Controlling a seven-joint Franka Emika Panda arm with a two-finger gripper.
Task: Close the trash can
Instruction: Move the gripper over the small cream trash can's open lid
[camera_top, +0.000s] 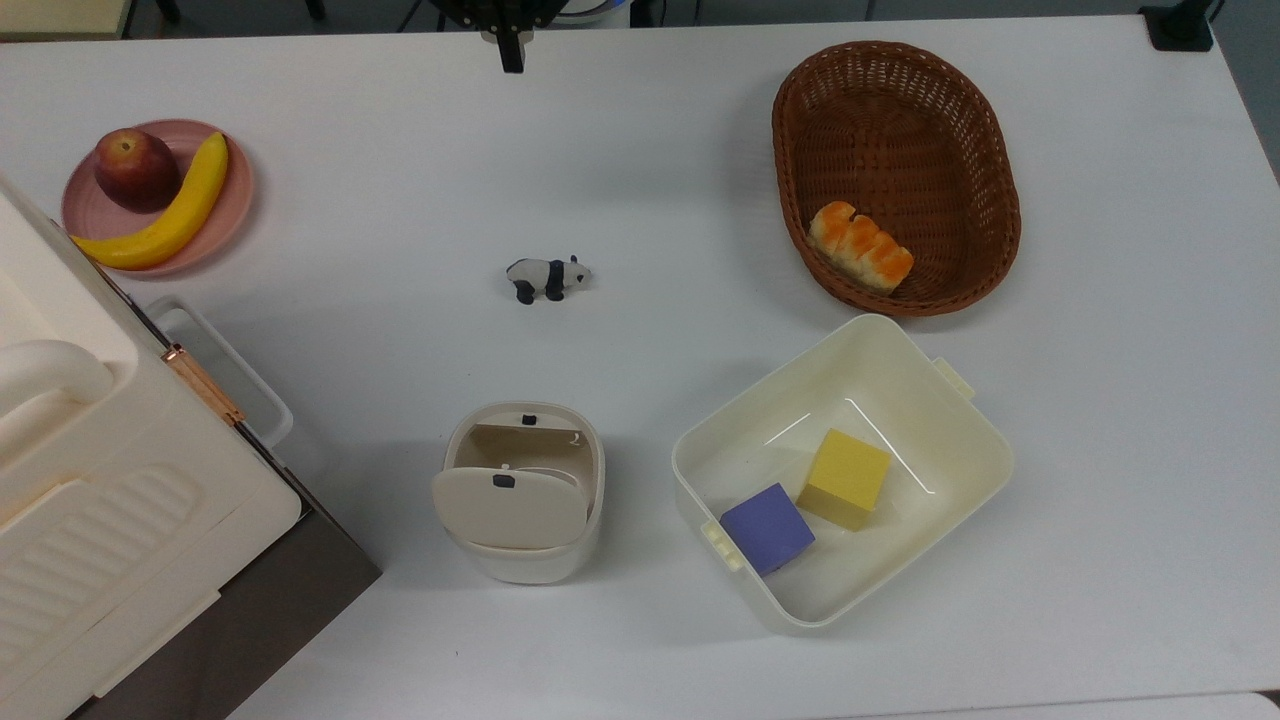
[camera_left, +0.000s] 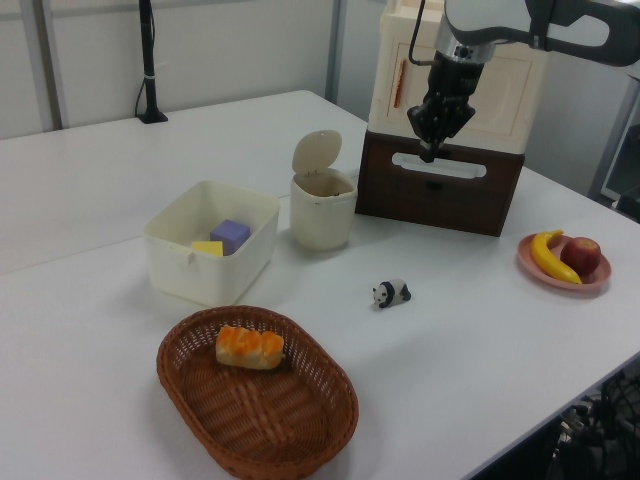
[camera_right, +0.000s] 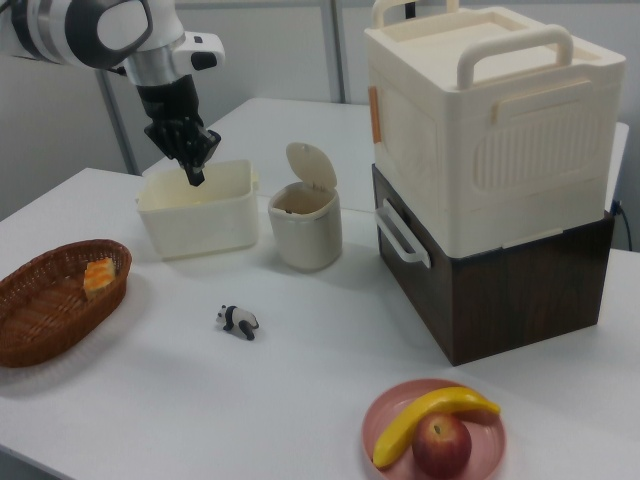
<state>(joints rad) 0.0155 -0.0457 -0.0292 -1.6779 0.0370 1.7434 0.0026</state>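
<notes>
Top view, lower centre of the frame: the trash can (camera_top: 523, 492), a small cream plastic bin with a rounded-rectangle rim and a small black button, stands on the matte white tabletop (camera_top: 640, 150) with its smooth hinged lid (camera_top: 508, 508) raised, the mouth open. Lower right, just beside it and apart: a larger cream tub (camera_top: 843, 470) with rounded corners, holding a purple cube (camera_top: 767, 527) and a yellow cube (camera_top: 845, 478). Lower left: a big ribbed white box (camera_top: 110, 500) with a handle, on a dark brown base (camera_left: 438, 184). Mid-frame: a small panda figurine (camera_top: 548, 277), with bare tabletop all around it. Upper right: an oval brown wicker basket (camera_top: 896, 176) containing an orange-glazed bread piece (camera_top: 860, 246). Upper left: a pink plate (camera_top: 158, 197) bearing a red apple (camera_top: 135, 168) and a yellow banana (camera_top: 165, 223). Top edge, centre: the claw (camera_top: 511, 52), its dark fingers pressed together and holding nothing, poised above the tabletop well apart from the trash can. In the left view, pale wall panels and a black post (camera_left: 149, 62) stand beyond the tabletop's far edge.
</notes>
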